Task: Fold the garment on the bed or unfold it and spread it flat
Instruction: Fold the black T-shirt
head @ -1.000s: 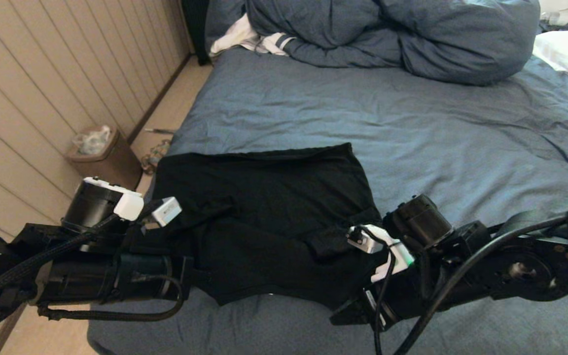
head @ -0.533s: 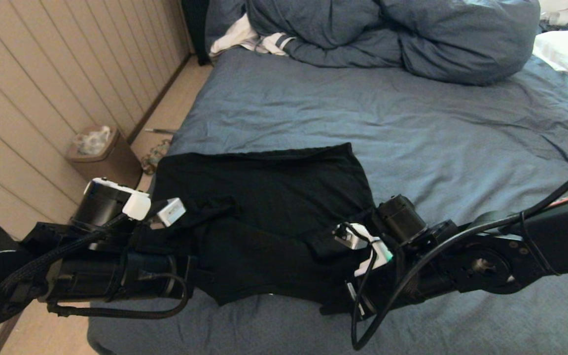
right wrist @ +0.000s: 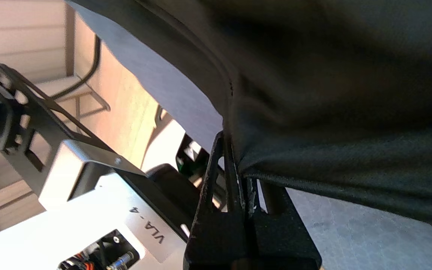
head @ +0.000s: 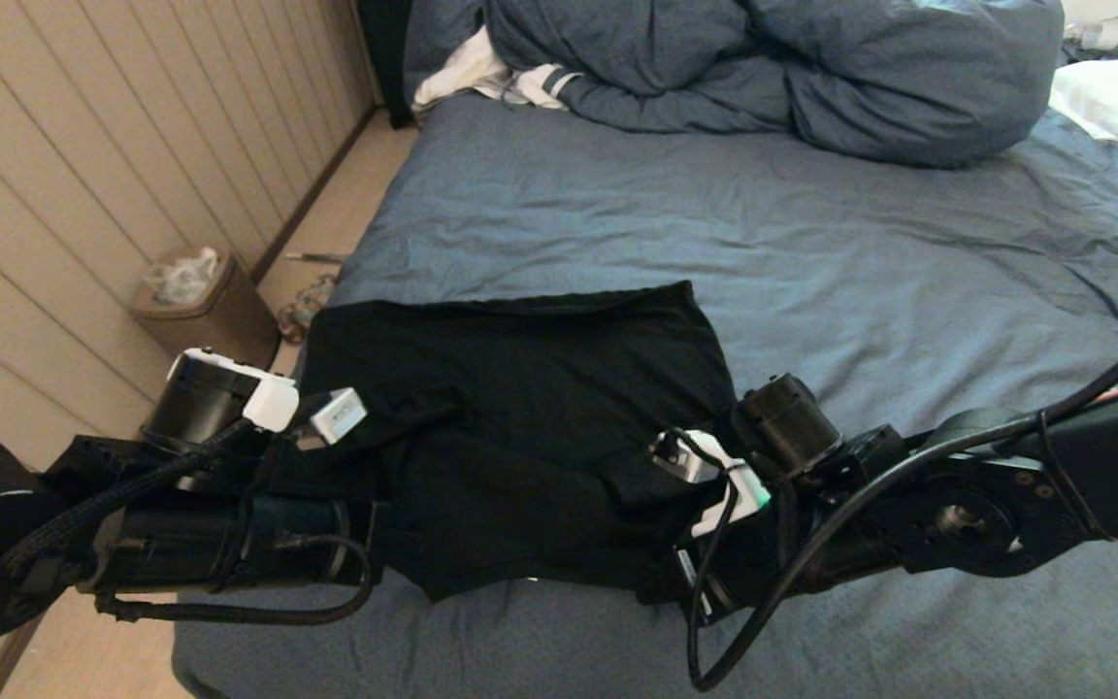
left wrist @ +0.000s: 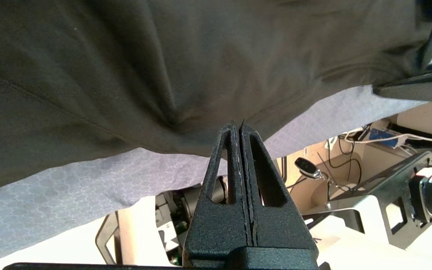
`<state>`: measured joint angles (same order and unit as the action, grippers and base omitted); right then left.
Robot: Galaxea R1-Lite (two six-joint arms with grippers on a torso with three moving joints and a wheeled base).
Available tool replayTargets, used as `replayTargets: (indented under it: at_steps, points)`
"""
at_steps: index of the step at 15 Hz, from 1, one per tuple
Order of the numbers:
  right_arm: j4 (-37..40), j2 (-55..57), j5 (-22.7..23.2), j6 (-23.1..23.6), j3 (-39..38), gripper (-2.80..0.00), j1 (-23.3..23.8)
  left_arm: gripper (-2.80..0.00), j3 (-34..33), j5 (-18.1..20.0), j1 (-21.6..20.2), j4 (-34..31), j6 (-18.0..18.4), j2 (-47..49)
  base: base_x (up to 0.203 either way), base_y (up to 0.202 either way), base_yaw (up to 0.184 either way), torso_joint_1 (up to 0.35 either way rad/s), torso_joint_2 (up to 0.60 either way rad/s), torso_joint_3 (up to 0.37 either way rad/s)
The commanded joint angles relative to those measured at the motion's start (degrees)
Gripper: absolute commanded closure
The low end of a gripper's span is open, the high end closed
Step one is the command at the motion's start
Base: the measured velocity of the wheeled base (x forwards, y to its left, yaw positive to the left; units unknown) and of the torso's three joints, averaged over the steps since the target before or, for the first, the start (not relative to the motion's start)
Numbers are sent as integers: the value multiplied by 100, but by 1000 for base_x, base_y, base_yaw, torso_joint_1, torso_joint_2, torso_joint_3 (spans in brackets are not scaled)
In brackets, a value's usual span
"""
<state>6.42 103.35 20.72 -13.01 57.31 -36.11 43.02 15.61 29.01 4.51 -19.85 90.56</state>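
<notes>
Where the head view takes in the whole scene, the garment (head: 520,437) lies plain side up on the near left part of the bed (head: 811,252), its far half flat and its near half rumpled between the two arms. The left hand (head: 379,549) sits at the shirt's near left edge, the right hand (head: 671,573) at its near right edge; both sets of fingertips are hidden under the arms in this view. Well beyond both hands: a bunched duvet (head: 772,68), with a white striped cloth (head: 491,78) beside it. Off the bed, out past the left hand: a brown bin (head: 205,311) on the floor.

Left wrist view: left hand (left wrist: 240,129) with fingers pressed together, its tips at the shirt's lower edge (left wrist: 201,150); cloth puckers toward the tips, so it appears pinched there.

Right wrist view: right hand (right wrist: 234,165) with fingers together, clamped on a stitched hem (right wrist: 313,180) that drapes away from it over the sheet.

Handling, as judged: light, limp, non-fragile knit; sags and bunches when lifted, clings slightly to the sheet. Best taken at hems or corners, two grips well apart, kept taut.
</notes>
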Motion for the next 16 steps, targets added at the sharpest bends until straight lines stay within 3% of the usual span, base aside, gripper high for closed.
replayTargets:
  at_steps: [1,4,6,9,16]
  points:
    - [3,-283,11,-8,187,0,29,0,34,-5,-1,6,-10,-77,0,0,0,0,0,0]
    - [11,-342,-74,-45,779,0,87,0,249,-26,-8,-2,-22,-243,0,0,0,0,0,0]
    - [7,-197,-422,-50,1330,0,116,0,435,-194,-10,-12,-81,-297,0,0,0,0,0,0]
    - [2,382,-749,-50,2283,0,271,0,829,-452,-41,-41,-98,-304,0,0,0,0,0,0]
    - [-7,1866,-1460,-76,4530,0,592,0,1829,-471,-167,-94,-98,96,0,0,0,0,0,0]
